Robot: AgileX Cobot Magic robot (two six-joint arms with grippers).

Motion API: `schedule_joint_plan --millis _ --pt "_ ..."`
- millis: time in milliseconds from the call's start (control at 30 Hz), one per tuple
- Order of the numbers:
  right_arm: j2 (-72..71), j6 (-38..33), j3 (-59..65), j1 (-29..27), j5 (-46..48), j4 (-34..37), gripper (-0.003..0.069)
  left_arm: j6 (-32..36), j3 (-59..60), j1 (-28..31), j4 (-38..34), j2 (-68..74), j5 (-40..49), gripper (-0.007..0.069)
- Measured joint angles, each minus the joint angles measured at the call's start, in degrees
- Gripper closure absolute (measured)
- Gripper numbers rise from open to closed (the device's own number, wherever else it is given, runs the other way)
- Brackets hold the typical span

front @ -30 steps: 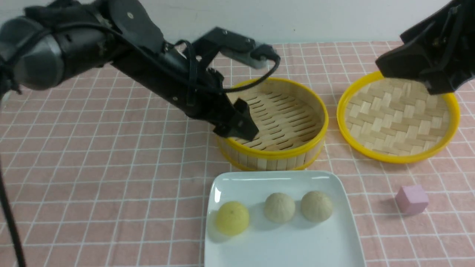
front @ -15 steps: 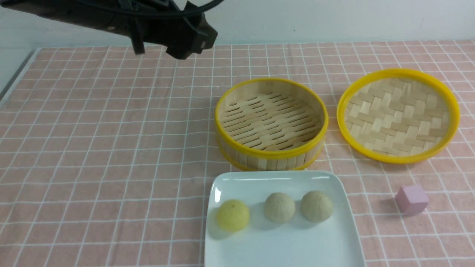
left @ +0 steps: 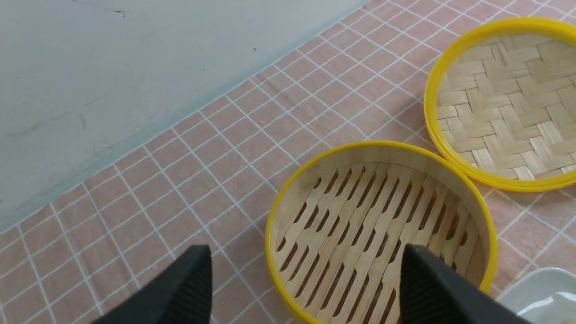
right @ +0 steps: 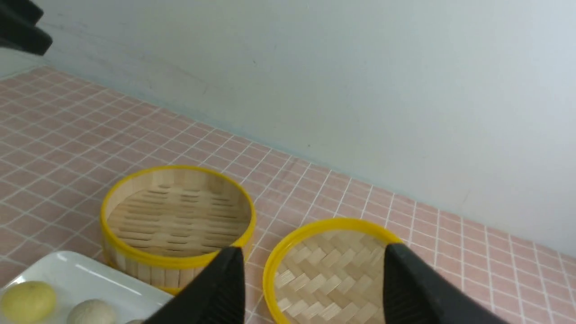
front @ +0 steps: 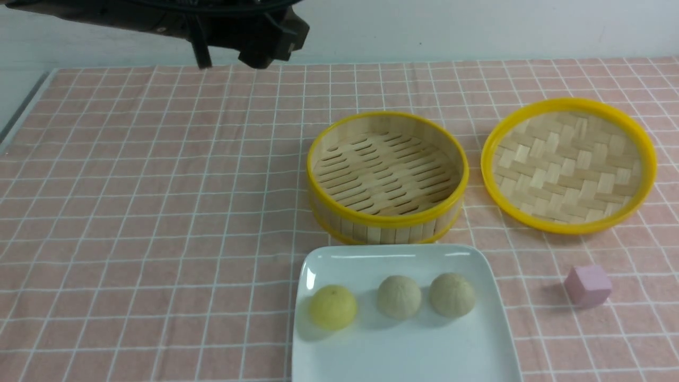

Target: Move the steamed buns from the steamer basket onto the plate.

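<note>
As the front camera sees it: three small round steamed buns [front: 399, 296], one yellow and two beige-grey, sit in a row on the glossy white squarish plate [front: 403, 350]. The round bamboo steamer basket [front: 387, 217] just behind it holds nothing.
Step, judged: the moving looks finished. What remains is a clean retreat, arms kept high so nothing brushes the plate.
Front room: a wide bare stretch of pink checked table [front: 132, 212] lies left. The woven bamboo lid [front: 570, 164] and the pink cube [front: 588, 285] lie right, apart from the plate.
Left wrist view: left tool [left: 306, 279] has its jaws spread wide and empty above the basket's slotted floor.
Right wrist view: right tool [right: 315, 288] has its jaws apart, gripping nothing, above the lid.
Edges: the basket's raised yellow rim and the plate's rim are the ones to stay above.
</note>
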Motion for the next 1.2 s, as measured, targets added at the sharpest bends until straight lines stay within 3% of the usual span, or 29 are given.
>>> schedule_joint_plan --millis 333,567,1200 --pt "-17.07 6.04 24.48 0.00 -16.46 1.62 0.0237 0.00 0.00 0.00 -1.05 0.00 0.00 0.0074" --pt "-19.92 11.11 33.79 0.00 -19.33 1.68 0.0237 0.00 0.00 0.00 -1.12 0.00 -0.23 0.0074" --pt "-19.92 12.00 36.84 0.00 -20.37 1.68 0.0237 0.00 0.00 0.00 -1.51 0.00 -0.40 0.0077"
